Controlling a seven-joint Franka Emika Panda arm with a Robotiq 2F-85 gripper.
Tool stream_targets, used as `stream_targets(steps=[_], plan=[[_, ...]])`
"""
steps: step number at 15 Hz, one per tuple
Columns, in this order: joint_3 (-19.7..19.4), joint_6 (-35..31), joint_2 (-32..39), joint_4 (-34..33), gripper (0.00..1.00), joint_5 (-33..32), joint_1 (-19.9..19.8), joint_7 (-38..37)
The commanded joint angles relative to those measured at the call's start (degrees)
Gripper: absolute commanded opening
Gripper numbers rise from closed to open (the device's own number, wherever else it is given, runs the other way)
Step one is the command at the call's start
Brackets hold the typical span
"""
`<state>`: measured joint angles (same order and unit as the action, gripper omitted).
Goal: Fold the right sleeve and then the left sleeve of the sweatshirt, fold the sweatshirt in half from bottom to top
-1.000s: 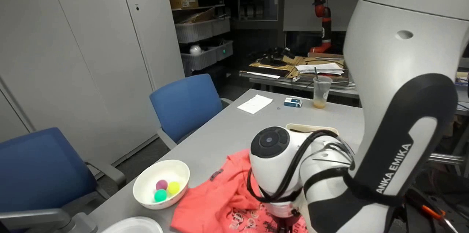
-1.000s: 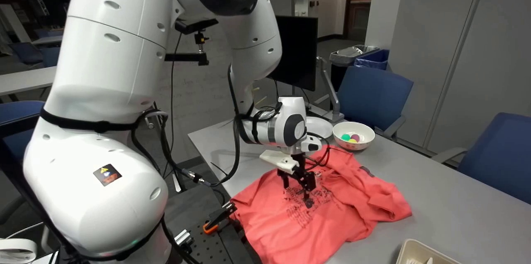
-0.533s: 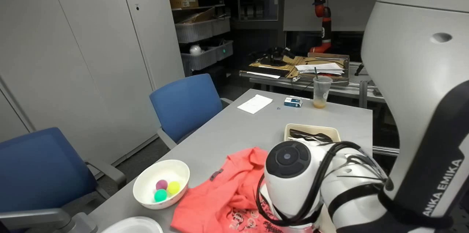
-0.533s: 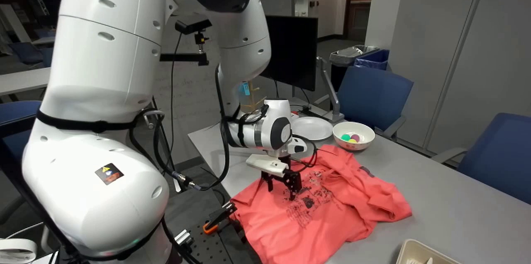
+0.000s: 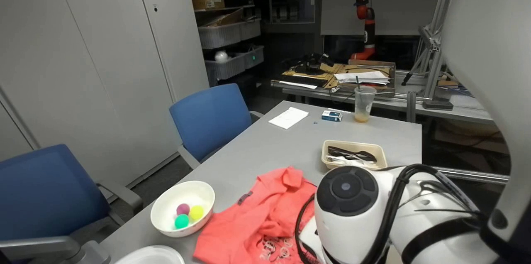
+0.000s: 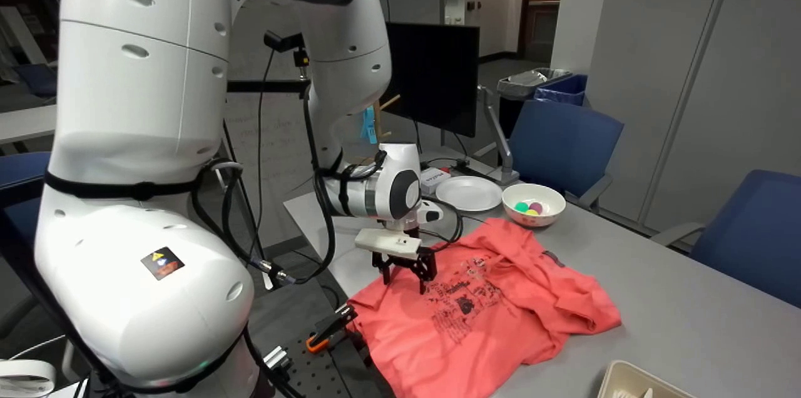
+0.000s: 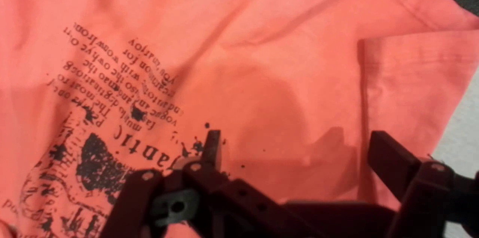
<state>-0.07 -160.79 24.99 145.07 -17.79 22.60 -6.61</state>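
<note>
One gripper, spread wide, above a coral sweatshirt

At the left of an exterior view, the white arm bends down toward a grey table. A black-and-orange clamp comes next, beside the sweatshirt's left edge. Then the gripper points down, its two fingers standing well apart over the cloth in the wrist view; contact with it cannot be told. Beneath, the sweatshirt spreads across the table, dark print up, flatter near the arm, rumpled in layers to the right. Behind it, a white plate lies near a white bowl, which sits just beside the cloth and holds a green ball, a yellow ball and a purple ball. A blue chair stands behind. Farther right come a beige tray, cut off at the bottom, and another blue chair.
</note>
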Motion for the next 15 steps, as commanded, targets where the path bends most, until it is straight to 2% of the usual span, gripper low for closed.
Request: stream_targets(steps=[1, 6, 10, 11, 12, 13, 15], plan=[[2.59, -0.76, -0.7, 1.06, 1.0, 0.01, -1.7, 2.62], [8.15, 0.3, 1.96, 0.23, 1.0, 3.46, -5.05, 7.24], [10.25, 1.26, 3.43, 0.04, 0.99, 5.4, -6.78, 8.97], [10.51, 1.52, 3.71, 0.01, 0.9, 5.91, -7.12, 9.17], [10.78, 1.74, 3.9, 0.02, 0.87, 6.29, -7.52, 9.52], [10.87, 2.07, 4.02, 0.03, 0.67, 6.64, -7.74, 9.58], [10.7, 2.77, 4.16, 0.07, 0.62, 6.93, -7.81, 9.4]])
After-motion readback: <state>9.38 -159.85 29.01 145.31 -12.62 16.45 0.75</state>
